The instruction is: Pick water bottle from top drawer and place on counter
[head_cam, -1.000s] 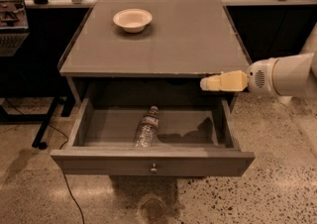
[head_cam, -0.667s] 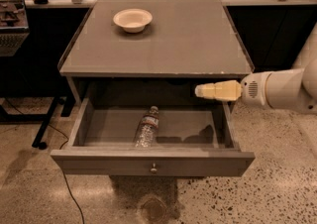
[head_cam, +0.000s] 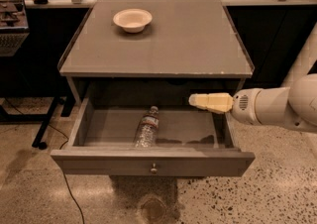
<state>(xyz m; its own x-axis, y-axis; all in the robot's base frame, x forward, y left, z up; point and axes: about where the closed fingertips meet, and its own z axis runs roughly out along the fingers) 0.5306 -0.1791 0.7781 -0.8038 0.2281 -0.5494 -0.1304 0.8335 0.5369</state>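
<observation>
The water bottle (head_cam: 147,128) lies on its side in the open top drawer (head_cam: 99,161), left of centre, with its white cap pointing toward the back. The counter (head_cam: 188,39) is the grey cabinet top above the drawer. My gripper (head_cam: 196,100), pale yellow on a white arm, reaches in from the right. It hovers over the right half of the drawer, just below the counter's front edge. It is above and to the right of the bottle and does not touch it.
A small white bowl (head_cam: 132,20) sits on the counter at the back left. Thin raised clear edges run along the counter's sides. A dark desk (head_cam: 12,25) with a black leg stands to the left. Speckled floor surrounds the cabinet.
My gripper has moved left and downward, from beside the counter's right front corner to over the drawer's right half. The bottle has not moved.
</observation>
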